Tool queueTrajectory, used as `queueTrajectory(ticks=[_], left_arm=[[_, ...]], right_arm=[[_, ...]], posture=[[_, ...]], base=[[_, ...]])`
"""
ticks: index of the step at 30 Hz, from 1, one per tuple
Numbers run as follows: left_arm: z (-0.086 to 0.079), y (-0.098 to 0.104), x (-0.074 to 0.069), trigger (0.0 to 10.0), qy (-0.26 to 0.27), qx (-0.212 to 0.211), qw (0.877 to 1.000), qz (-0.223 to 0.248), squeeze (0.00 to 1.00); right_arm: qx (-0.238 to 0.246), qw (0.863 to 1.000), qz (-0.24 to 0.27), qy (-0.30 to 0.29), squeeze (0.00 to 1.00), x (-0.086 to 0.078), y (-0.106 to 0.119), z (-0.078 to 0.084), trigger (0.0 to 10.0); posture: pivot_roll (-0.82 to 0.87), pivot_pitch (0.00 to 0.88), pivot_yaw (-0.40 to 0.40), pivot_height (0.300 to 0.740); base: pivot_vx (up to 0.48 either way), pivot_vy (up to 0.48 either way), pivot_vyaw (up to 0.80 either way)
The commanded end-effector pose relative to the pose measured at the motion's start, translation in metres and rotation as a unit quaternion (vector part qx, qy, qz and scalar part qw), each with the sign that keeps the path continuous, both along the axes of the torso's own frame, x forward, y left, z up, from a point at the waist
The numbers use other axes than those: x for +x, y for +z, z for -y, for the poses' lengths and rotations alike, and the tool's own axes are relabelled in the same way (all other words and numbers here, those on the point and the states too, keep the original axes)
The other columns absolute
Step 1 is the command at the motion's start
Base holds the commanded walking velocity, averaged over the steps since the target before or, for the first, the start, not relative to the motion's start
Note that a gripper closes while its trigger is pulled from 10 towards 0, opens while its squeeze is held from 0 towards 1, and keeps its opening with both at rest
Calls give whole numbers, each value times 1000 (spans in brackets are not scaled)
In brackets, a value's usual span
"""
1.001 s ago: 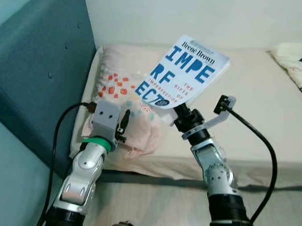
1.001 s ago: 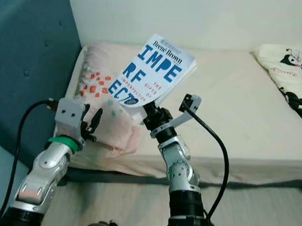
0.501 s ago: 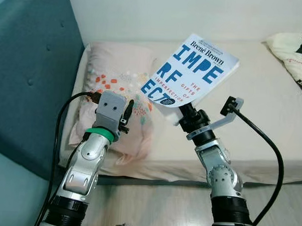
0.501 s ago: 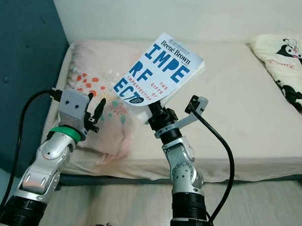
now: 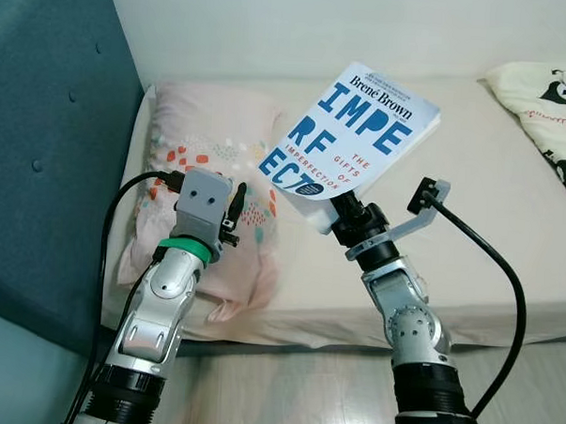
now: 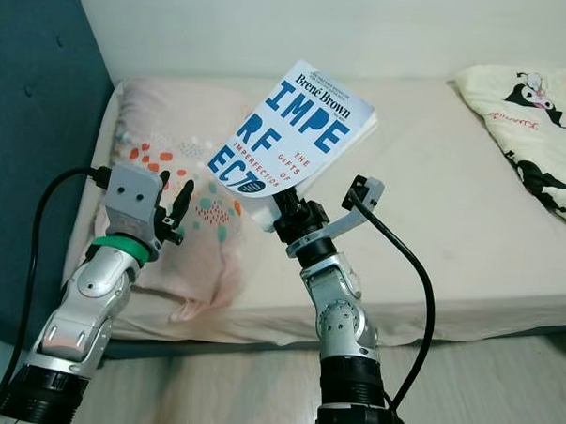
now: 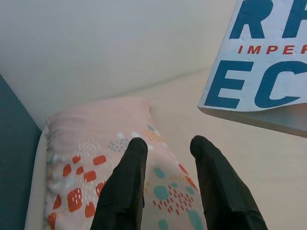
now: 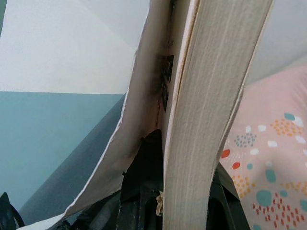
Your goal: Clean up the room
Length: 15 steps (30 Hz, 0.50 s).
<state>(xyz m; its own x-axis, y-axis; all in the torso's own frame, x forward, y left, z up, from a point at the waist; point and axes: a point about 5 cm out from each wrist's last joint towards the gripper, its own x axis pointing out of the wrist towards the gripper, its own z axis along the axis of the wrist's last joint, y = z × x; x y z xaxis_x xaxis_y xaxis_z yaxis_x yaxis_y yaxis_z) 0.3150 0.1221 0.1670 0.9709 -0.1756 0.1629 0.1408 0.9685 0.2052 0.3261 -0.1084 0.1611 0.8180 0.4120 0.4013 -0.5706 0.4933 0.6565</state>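
My right gripper (image 5: 332, 210) is shut on a white paperback book (image 5: 352, 131) with big blue letters, holding it tilted in the air above the bed (image 5: 471, 211). The right wrist view looks along the book's page edge (image 8: 211, 96). My left gripper (image 5: 234, 210) hovers over the pink patterned pillow (image 5: 206, 148) at the bed's head end, holding nothing. Its two black fingers (image 7: 127, 187) stand a little apart in the left wrist view, above the pillow (image 7: 91, 158), with the book's lower corner (image 7: 259, 81) close by.
A teal padded headboard (image 5: 51, 146) rises on the left. A cream blanket with cartoon prints (image 5: 541, 101) lies at the bed's far right. A pale wall (image 5: 301, 25) runs behind the bed, and wooden floor (image 5: 285, 390) lies at its front edge.
The camera has turned, so the whole scene has slid leftward in the picture. Both arms keep nearly the same pose, and the book stays in the right gripper.
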Motion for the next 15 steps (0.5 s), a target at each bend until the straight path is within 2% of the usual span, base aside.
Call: queueTrajectory(ticks=[1, 15], left_arm=[[-1, -2, 1, 10000, 4, -2, 1000, -1, 0], [-5, 5, 3, 10000, 13, -17, 1000, 8, 0]], right_arm=[[0, 1000, 12, 11, 0, 1, 4, -4, 10000], [-1, 1000, 9, 13, 0, 1, 3, -5, 10000]], posture=[[18, 5, 40, 725], [23, 10, 37, 725]], base=[[480, 0, 0], [454, 0, 0]])
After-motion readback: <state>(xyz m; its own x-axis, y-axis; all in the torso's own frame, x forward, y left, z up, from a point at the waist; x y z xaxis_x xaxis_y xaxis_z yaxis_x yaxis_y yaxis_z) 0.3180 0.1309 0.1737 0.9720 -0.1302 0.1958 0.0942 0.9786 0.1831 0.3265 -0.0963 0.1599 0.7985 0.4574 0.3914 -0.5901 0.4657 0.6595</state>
